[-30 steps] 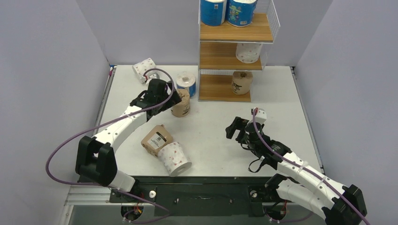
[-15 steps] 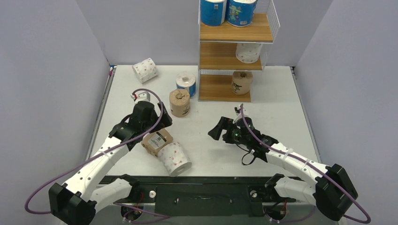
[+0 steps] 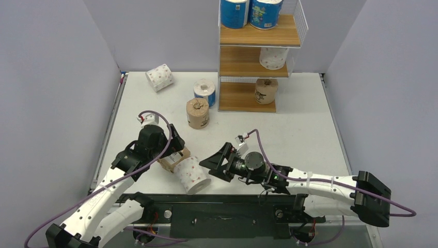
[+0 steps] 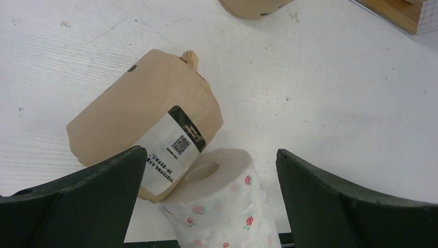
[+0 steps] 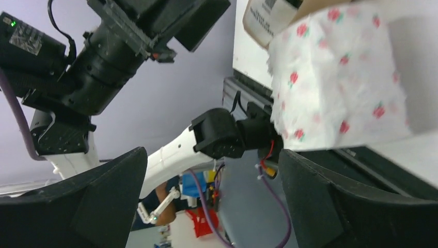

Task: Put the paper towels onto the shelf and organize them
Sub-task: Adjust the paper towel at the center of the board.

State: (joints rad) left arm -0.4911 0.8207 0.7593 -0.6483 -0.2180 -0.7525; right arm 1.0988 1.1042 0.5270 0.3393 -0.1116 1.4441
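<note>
Pickup of the next roll is in hand: the left pincer (image 4: 206,173), jaws apart and empty, hangs over a brown roll (image 4: 139,119) lying on the bench (image 3: 289,124) against a pink-dotted roll (image 3: 192,174), which the right pincer (image 3: 213,168), also apart and empty, faces. Next, one must close on a roll and carry it to the shelf (image 3: 281,36). The brown roll's label (image 4: 173,150) shows a QR code; its print is unreadable.
</note>
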